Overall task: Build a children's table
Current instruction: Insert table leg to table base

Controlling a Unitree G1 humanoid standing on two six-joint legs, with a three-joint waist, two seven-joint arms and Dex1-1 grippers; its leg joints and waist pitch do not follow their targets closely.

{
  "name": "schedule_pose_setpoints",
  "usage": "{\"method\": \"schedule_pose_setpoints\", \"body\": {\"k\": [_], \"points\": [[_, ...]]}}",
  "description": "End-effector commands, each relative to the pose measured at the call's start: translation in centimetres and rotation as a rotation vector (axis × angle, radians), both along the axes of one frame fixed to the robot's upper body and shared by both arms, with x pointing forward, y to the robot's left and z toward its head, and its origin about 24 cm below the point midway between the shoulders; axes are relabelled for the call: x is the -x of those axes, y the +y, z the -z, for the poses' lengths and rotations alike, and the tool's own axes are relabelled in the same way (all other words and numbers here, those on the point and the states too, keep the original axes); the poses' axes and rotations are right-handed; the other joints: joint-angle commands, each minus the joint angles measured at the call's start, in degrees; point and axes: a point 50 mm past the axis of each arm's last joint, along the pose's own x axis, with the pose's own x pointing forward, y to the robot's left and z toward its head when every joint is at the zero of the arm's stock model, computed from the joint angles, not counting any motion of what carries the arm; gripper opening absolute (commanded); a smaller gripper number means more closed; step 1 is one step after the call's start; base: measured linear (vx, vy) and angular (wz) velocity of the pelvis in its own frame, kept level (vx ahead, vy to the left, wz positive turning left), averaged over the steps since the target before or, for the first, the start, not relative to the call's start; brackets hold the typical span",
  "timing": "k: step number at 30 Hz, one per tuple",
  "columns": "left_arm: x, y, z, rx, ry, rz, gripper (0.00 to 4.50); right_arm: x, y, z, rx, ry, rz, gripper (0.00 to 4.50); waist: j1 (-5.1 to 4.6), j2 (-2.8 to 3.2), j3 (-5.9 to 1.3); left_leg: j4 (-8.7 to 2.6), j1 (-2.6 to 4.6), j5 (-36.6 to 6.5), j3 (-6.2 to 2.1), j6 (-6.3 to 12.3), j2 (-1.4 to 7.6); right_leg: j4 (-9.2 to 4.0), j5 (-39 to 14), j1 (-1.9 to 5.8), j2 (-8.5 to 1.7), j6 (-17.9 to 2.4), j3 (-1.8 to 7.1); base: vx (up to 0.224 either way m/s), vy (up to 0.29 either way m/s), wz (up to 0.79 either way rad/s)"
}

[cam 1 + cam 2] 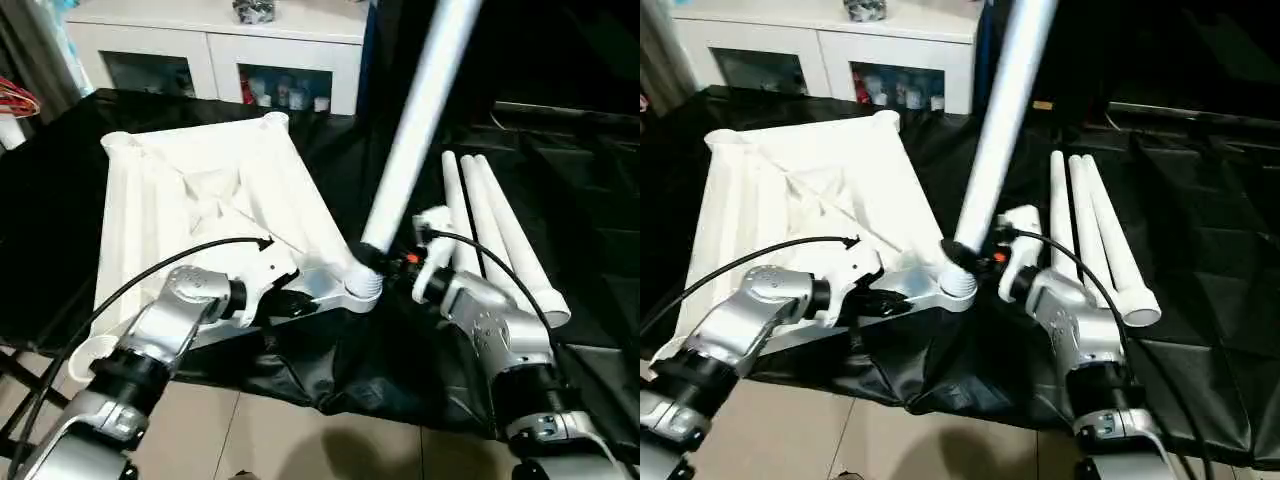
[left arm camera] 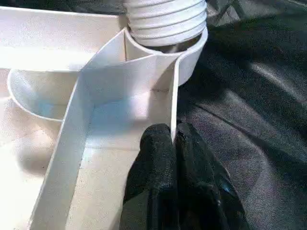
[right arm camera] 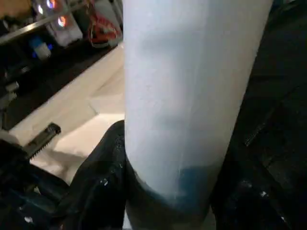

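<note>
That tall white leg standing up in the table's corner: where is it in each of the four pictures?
Left eye view: the standing leg rises from centre toward the top edge.
Right eye view: same leg, slightly left of centre.
Left wrist view: its ribbed foot at the top.
Right wrist view: the shaft between the right gripper's fingers.
Shared landmark: the corner socket of the tabletop.

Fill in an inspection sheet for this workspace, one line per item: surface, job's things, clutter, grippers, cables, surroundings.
Surface: black cloth over the bench, creased, hanging over the near edge.
Job's things: tabletop lying underside up; one leg standing tilted in the near corner socket; three spare legs lying side by side on the cloth.
Clutter: nothing seen.
Grippers: left gripper jaws shut on a tabletop rib beside the socket; right gripper jaws around the leg's base.
Cables: a black cable loops over each forearm.
Surroundings: white cabinet behind; tiled floor below.
</note>
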Motion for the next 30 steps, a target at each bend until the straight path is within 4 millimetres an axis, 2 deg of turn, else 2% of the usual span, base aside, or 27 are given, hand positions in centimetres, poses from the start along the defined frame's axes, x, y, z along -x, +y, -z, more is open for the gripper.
{"method": "schedule_pose_setpoints", "body": {"k": [1, 8, 13, 14, 15, 16, 21, 30], "points": [[-1.0, 0.1, -1.4, 0.032, -0.065, -0.047, 0.0, 0.9, -0.6, 2.5, 0.015, 0.101, 0.026, 1.88, -0.09, 0.78, -4.04, -4.01, 1.55, -8.2, -1.16, 1.04, 3.23, -4.02, 5.5, 2.14, -4.86, -16.5, 2.45, 0.0, 0.0, 0.0], [-1.3, 0.1, -1.4, 0.03, -0.082, -0.071, 0.0, 1.7, -1.2, 3.5, 0.022, 0.066, 0.074, 1.88, -0.02, 0.84, -3.92, -4.14, 1.58, -9.5, -1.11, 0.57, 3.23, -4.35, 3.8, 1.98, -4.96, -16.1, 2.55, 0.0, 0.0, 0.0], [-1.3, 0.2, -1.3, 0.022, -0.085, -0.068, 0.0, 1.7, -1.4, 2.9, 0.15, -0.025, 0.06, 1.88, -0.09, 0.76, -3.82, -4.29, 1.53, -9.8, -1.18, 0.42, 3.18, -4.49, 2.4, 1.91, -4.83, -15.4, 2.53, 0.0, 0.0, 0.0], [-1.2, 0.2, -1.2, 0.021, -0.085, -0.068, 0.0, 1.7, -1.3, 2.8, 0.163, -0.037, 0.053, 1.88, -0.12, 0.54, -3.79, -4.29, 1.49, -9.9, -1.14, 0.42, 3.16, -4.61, 2.0, 1.91, -4.87, -15.3, 2.56, 0.0, 0.0, 0.0], [-1.2, 0.2, -1.2, 0.02, -0.086, -0.068, 0.0, 1.8, -1.3, 2.7, 0.168, -0.047, 0.051, 1.88, -0.11, 0.68, -3.75, -4.31, 1.52, -10.4, -1.13, 0.37, 3.16, -4.67, 1.0, 1.85, -4.94, -15.3, 2.61, 0.0, 0.0, 0.0], [-1.2, 0.1, -1.1, 0.019, -0.087, -0.069, 0.0, 1.8, -1.2, 2.7, 0.171, -0.054, 0.05, 1.88, -0.17, 0.35, -3.7, -4.34, 1.47, -10.4, -1.1, 0.41, 3.17, -4.77, 0.6, 1.86, -4.93, -15.2, 2.65, 0.0, 0.0, 0.0], [-1.2, 0.1, -1.1, 0.017, -0.09, -0.071, 0.0, 1.9, -0.9, 2.5, 0.184, -0.078, 0.038, 1.88, -0.12, 0.38, -3.64, -4.44, 1.44, -10.4, -1.13, 0.77, 3.25, -4.82, -0.5, 1.73, -4.96, -14.8, 2.71, 0.0, 0.0, 0.0], [-0.8, 0.0, -0.9, 0.003, -0.088, -0.03, 0.0, 2.0, 0.3, 2.7, 0.297, -0.093, -0.112, 1.88, -0.21, -0.11, -3.39, -4.54, 1.28, -10.8, -1.1, 0.96, 3.17, -5.13, -3.7, 1.57, -4.93, -13.9, 2.74, 0.0, 0.0, 0.0]]}}
